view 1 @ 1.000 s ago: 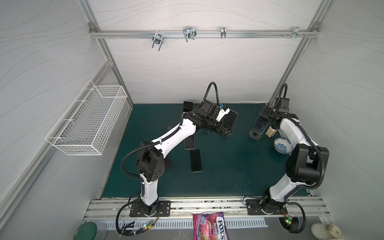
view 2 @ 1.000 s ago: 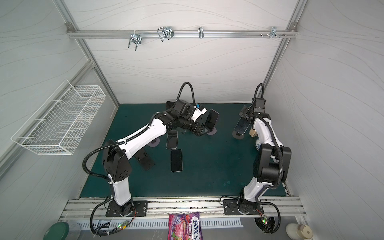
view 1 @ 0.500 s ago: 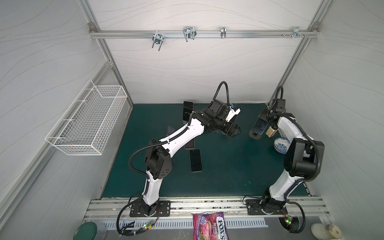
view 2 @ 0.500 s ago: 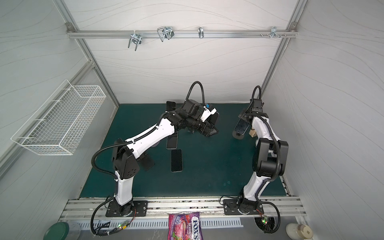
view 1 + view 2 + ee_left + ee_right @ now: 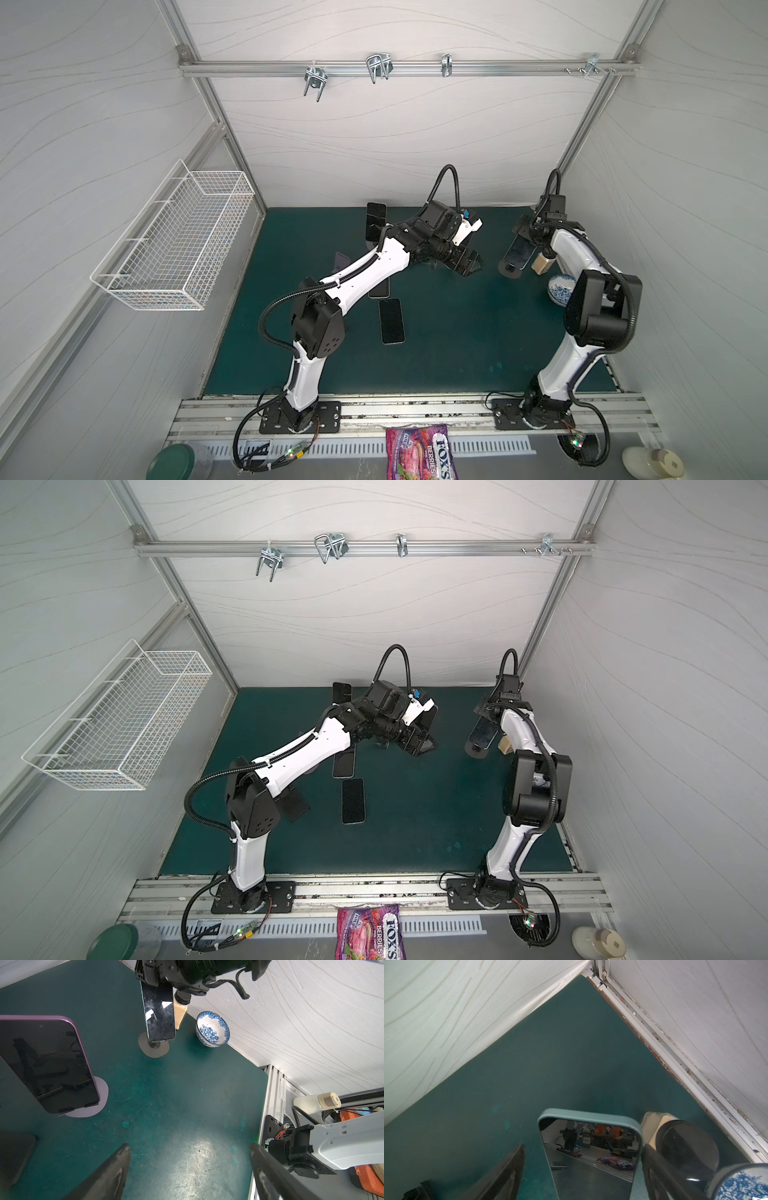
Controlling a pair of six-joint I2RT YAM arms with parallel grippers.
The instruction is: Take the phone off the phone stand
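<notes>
White wavy-lined walls enclose a dark green mat.

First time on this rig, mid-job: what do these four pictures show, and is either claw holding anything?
Two white robot arms, each ending in a two-finger claw. Two pictures look down from overhead; the other two come from cameras on each wrist. The right gripper straddles the teal-cased phone on its black round-based stand, jaws open, not gripping. The left gripper hangs open and empty near a purple phone on a lilac stand. A black phone lies flat on the green mat.
</notes>
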